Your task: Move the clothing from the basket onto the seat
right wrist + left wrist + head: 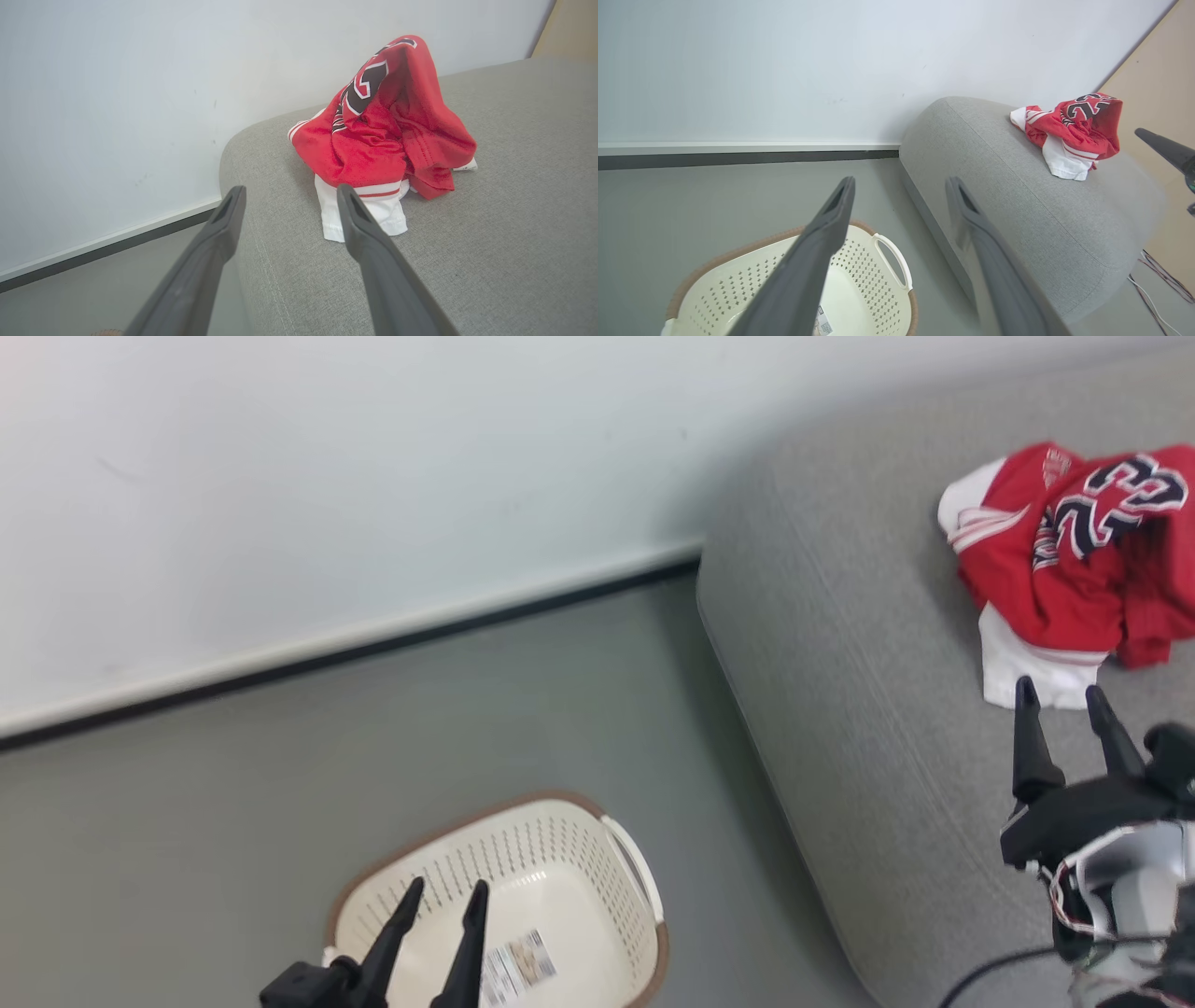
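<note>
Cream perforated plastic laundry basket [569,877] sits emptied on the floor at left, under the spread, idle left gripper [443,894]. Rightward, the red-and-white sports clothing [1064,569] lies heaped on the grey fabric seat [840,709], clear of the released right gripper [1060,695], apparently delivered.

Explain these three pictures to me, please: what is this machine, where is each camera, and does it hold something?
This is a wheeled robot with two arms. One picture looks down from its head; the other two are taken from its wrists, along the dark fingers. The left gripper hangs open above the cream basket on the floor; what shows of its inside has no clothes, just a label. The right gripper is open over the grey seat, holding nothing. The red clothing lies in a heap on the seat.
</note>
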